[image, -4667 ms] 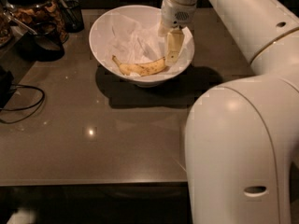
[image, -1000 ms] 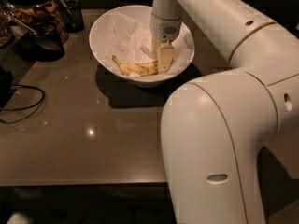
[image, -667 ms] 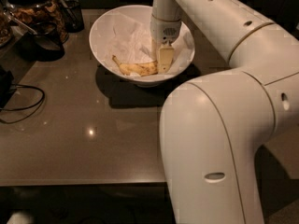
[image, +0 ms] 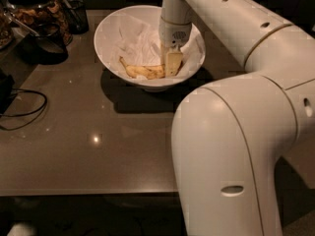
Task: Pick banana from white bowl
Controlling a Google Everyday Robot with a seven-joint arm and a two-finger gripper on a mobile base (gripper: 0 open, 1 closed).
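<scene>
The white bowl [image: 113, 28] stands at the back of the dark table, lined with crumpled white paper. The banana [image: 141, 71], yellow with brown speckles, lies along the bowl's near inner side. My gripper [image: 171, 65] reaches down into the bowl from above and sits at the banana's right end, its pale fingers [image: 173, 63] covering that end. I cannot see whether the fingers are around the banana.
A dark glass jar [image: 37, 14] of snacks and a dark cup [image: 74, 11] stand at the back left. A black cable [image: 22, 109] loops on the table's left side. My large white arm [image: 231, 146] fills the right foreground over the table's front edge.
Since 4.7 s ago my arm has swung left and the gripper has moved a little left along the banana's right end. Over the last second my arm shifted slightly right.
</scene>
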